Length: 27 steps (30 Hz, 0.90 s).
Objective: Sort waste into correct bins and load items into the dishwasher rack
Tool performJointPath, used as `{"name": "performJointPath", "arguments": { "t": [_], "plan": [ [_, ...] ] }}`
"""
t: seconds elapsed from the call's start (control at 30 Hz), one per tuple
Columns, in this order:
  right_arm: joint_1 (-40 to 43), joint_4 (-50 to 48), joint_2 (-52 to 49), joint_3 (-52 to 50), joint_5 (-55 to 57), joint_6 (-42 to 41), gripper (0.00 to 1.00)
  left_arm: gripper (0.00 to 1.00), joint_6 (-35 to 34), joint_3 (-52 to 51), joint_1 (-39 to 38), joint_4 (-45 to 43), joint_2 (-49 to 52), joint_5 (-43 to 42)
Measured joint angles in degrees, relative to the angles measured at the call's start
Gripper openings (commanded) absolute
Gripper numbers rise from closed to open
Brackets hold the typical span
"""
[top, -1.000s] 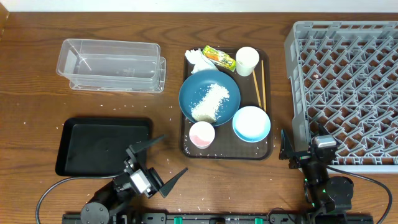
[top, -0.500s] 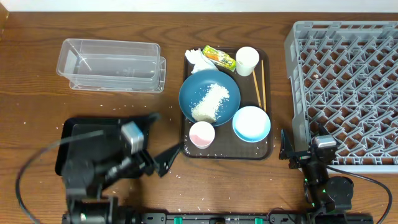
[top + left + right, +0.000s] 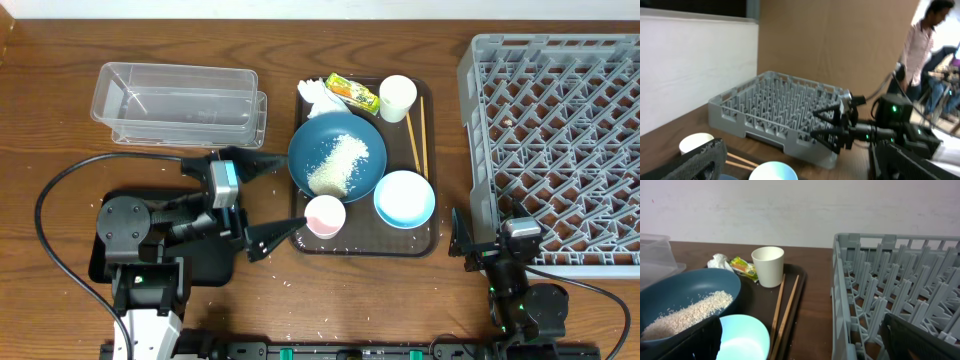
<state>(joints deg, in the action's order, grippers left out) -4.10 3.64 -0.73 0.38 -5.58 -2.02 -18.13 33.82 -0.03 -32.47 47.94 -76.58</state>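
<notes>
Swung forward since the earlier frame, the left gripper point(image 3: 292, 192) is held wide open and empty beside the pink cup point(image 3: 324, 215) on the brown tray point(image 3: 365, 238); the cup's rim should be straddled squarely before closing.

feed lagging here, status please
Left gripper open, beside small pink cup. Right gripper open by large grey plastic rack. White rice on dark blue plate. Nothing blocking.

The wooden table point(image 3: 60, 135) carries a clear tub point(image 3: 180, 103), black tray point(image 3: 205, 266), brown serving tray point(image 3: 365, 236) and grey rack point(image 3: 560, 120)
</notes>
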Motion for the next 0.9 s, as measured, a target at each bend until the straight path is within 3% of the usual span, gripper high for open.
{"name": "performJointPath", "arguments": {
  "t": [0.17, 0.4, 0.73, 0.83, 0.9],
  "plan": [
    [0.0, -0.02, 0.0, 0.0, 0.02, 0.0, 0.99, 0.98, -5.86, 1.4, 1.77, -0.46, 3.15, 6.01],
    [0.0, -0.02, 0.0, 0.0, 0.02, 0.0, 0.99, 0.98, -8.7, 5.7, 6.56, -2.19, 7.1, 15.93],
    [0.0, -0.02, 0.0, 0.0, 0.02, 0.0, 0.99, 0.98, -11.85, 6.34, 7.43, -5.27, 7.45, 18.51],
    [0.0, -0.02, 0.0, 0.0, 0.02, 0.0, 0.99, 0.98, -14.03, 8.7, 7.45, -0.96, 7.45, 18.36],
    [0.0, -0.02, 0.0, 0.0, 0.02, 0.0, 0.99, 0.98, -14.16, 12.76, 7.43, 8.0, 7.69, 18.14]
  ]
}}
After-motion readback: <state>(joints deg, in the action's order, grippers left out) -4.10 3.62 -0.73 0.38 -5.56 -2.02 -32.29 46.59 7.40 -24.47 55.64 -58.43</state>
